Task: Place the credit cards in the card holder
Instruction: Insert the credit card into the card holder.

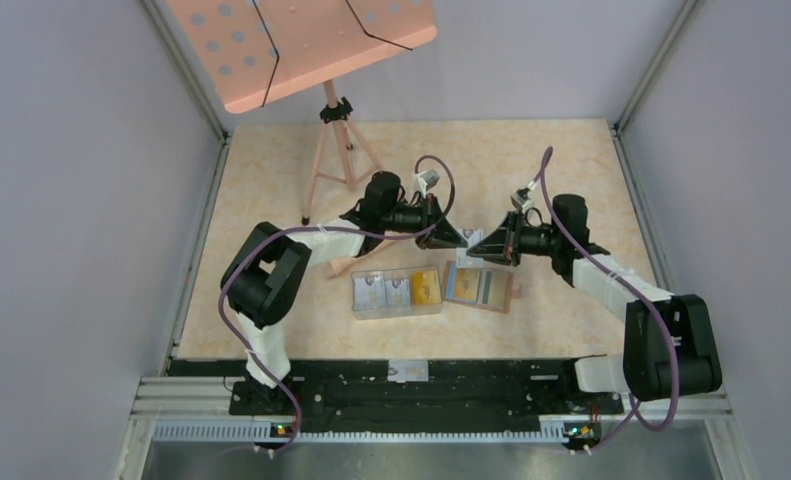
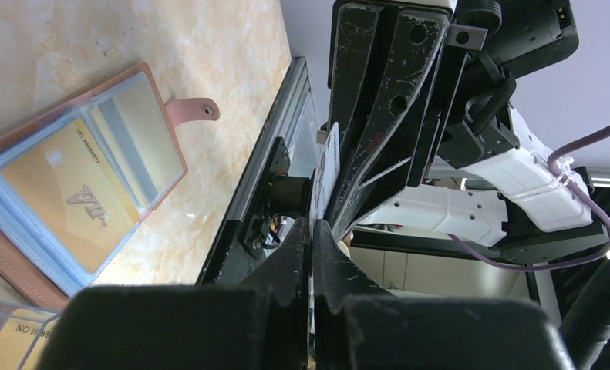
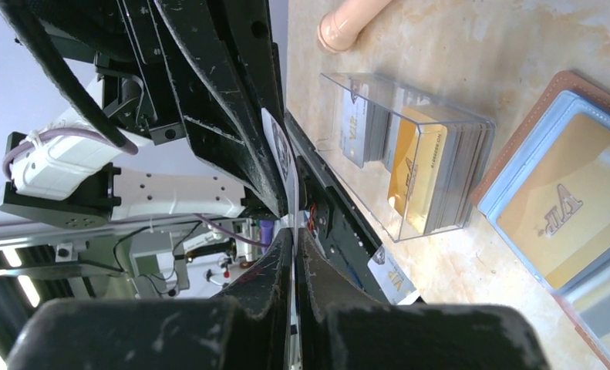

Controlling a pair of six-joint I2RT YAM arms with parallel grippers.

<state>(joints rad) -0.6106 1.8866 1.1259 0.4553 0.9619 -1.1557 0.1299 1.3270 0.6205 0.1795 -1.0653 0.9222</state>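
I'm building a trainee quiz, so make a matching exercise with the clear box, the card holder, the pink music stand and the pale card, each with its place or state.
1 clear box
2 card holder
3 pink music stand
4 pale card

A held in the jaws of both arms
B open, gold card in a sleeve
C holds stacked cards
D stands at the table's far side

Pairs: 1-C, 2-B, 3-D, 4-A

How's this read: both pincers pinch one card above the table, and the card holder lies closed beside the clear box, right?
Not closed. The left wrist view shows the card holder open, a gold card in one sleeve. The rest holds: left pincer and right pincer both pinch one pale card, and the clear box sits beside the holder.
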